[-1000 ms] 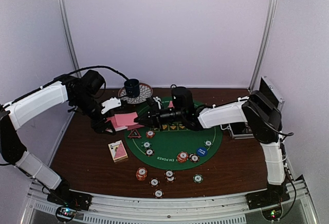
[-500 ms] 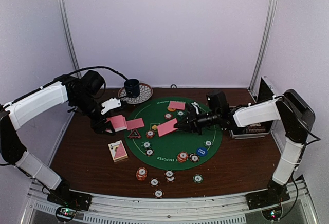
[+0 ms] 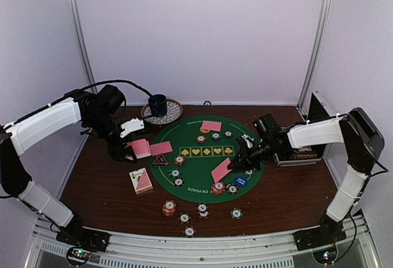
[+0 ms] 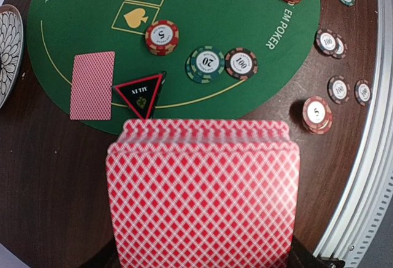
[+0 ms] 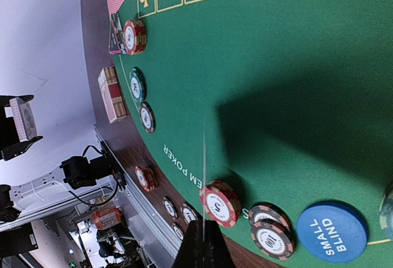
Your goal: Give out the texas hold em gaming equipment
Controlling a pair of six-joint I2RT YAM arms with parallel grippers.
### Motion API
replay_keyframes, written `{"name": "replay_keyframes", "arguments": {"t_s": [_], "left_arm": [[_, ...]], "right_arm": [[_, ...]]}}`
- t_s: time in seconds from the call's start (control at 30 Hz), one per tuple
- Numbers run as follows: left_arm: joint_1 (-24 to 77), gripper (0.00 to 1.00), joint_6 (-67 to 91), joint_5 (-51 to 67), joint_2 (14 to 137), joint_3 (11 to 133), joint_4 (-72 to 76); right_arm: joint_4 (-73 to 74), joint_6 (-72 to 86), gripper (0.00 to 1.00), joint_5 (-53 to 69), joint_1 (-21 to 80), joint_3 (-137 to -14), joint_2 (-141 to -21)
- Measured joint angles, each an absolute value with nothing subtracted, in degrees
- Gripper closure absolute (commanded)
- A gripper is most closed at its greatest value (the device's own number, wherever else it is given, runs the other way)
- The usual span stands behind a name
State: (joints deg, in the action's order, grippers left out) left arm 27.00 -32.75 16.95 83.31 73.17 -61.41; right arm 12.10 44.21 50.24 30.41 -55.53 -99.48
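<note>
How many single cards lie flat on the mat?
2. One card at the far edge; another card at the left edge by the triangle. Right gripper holds a third card. Its arm may hide more.

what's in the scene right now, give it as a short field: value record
left tool: shut on deck, held left of mat
right tool: shut on card, tilted over mat's near right part
mat: green, round; holds chips, flat cards, triangle, blue button
off mat: more chips near front edge, box, mug on plate
</note>
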Motion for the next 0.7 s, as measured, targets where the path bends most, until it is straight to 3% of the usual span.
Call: {"name": "replay_keyframes", "arguments": {"t_s": [0.6,0.7], "left_arm": [[27.0,1.0,-32.75,17.02,83.31,73.19,-61.47],[27.0,1.0,-32.75,17.04,83.31,73.19,-61.52]], "right_arm": [[10.04,44.18,1.0,43.38,30.13,-53.43,-99.46],[10.07,44.01,0.87,42.83,30.13,-53.41,-99.46]]}}
